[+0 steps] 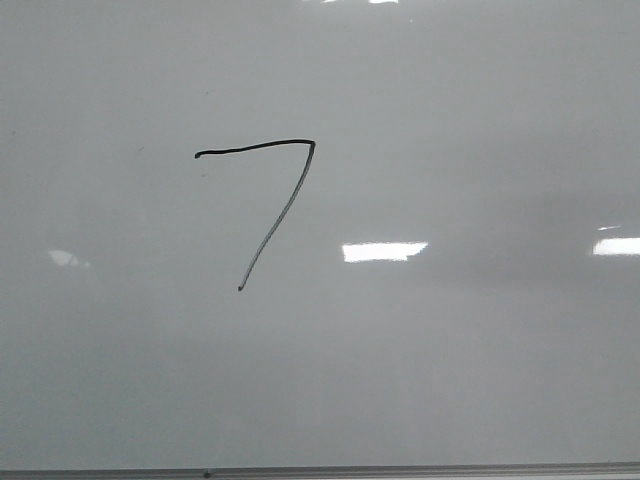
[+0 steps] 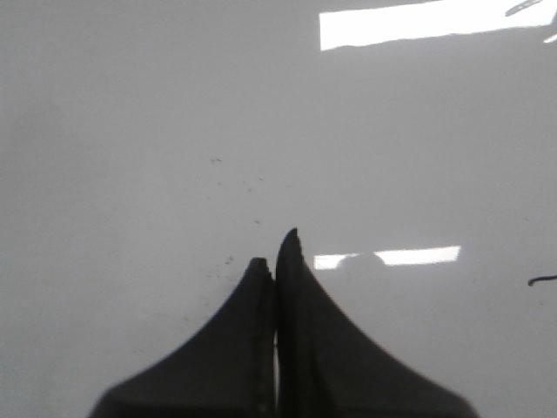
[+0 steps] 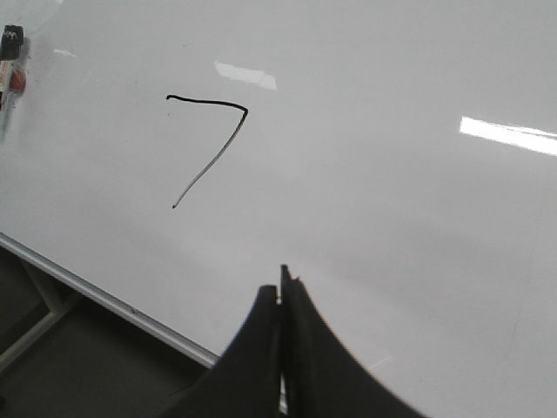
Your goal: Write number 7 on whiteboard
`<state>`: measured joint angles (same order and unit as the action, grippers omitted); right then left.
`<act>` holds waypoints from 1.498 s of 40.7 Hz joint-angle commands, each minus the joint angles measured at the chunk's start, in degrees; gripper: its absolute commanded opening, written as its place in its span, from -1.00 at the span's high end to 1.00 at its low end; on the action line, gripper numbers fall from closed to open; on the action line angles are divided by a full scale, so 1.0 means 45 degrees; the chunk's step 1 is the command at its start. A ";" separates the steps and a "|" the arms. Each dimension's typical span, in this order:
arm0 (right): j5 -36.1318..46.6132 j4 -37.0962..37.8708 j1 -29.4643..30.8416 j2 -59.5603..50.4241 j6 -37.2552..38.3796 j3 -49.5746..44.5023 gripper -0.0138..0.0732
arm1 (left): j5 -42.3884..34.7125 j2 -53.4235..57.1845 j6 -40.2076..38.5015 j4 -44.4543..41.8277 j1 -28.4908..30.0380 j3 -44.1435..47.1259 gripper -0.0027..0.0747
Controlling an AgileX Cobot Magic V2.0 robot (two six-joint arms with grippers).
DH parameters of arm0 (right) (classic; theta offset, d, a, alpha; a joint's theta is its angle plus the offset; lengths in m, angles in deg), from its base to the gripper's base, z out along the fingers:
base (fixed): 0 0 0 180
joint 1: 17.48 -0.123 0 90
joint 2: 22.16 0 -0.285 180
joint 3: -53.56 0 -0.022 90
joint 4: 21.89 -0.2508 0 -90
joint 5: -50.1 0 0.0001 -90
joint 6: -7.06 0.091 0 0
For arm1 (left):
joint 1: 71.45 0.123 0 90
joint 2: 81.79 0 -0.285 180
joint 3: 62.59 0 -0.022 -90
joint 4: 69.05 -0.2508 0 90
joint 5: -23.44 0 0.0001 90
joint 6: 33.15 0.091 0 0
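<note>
Left of centre in the front view, the number 7 [image 1: 272, 195] stood complete on the whiteboard [image 1: 480, 360]: a slightly wavy top stroke ran rightward to a sharp corner, and from there a long slanting line dropped toward the lower left and ended in a small dot. The diagonal looked thinner and paler than the top stroke. No arm or pen showed in that view; only bright light reflections lay to the right of the figure, and the grey edge strip ran along the bottom of the frame.

The right gripper [image 3: 283, 283] was clenched, its 2 dark fingers pressed together with nothing between them, at the lower centre of its own view and well apart from the 7, which lay at the upper left. The left gripper [image 2: 277, 252] was likewise closed on nothing, over bare board. At the far right edge of that view a short dark hook [image 2: 541, 279] showed, possibly the start of the top stroke, though it was too small to be sure. In the upper left corner of the right wrist view a small dark and red object [image 3: 12, 61] rested by the board's edge; it may have been the marker, but it was too cut off to tell.

By my judgement the writing step was done and the task was at its end. The next move called for little beyond keeping both arms clear of the wet line.
</note>
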<state>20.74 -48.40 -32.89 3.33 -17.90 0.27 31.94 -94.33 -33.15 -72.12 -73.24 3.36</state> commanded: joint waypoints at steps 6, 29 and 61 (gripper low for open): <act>0.0922 -0.0285 0.0066 0.0077 -0.0073 0.0334 0.82 | -0.0897 0.1321 0.0000 0.0681 -0.0109 0.1581 0.98; 0.0866 -0.0285 0.0066 0.0077 -0.0073 0.0334 0.82 | -0.0885 0.1312 0.0000 0.0971 -0.0079 0.2634 0.98; 0.1041 -0.0095 0.0082 0.0077 -0.0089 0.0315 0.82 | -0.0885 0.1312 0.0000 0.0971 -0.0079 0.2634 0.98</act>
<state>20.84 -48.53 -32.89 3.33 -17.90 0.18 32.95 -89.36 -33.15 -68.16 -73.56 14.94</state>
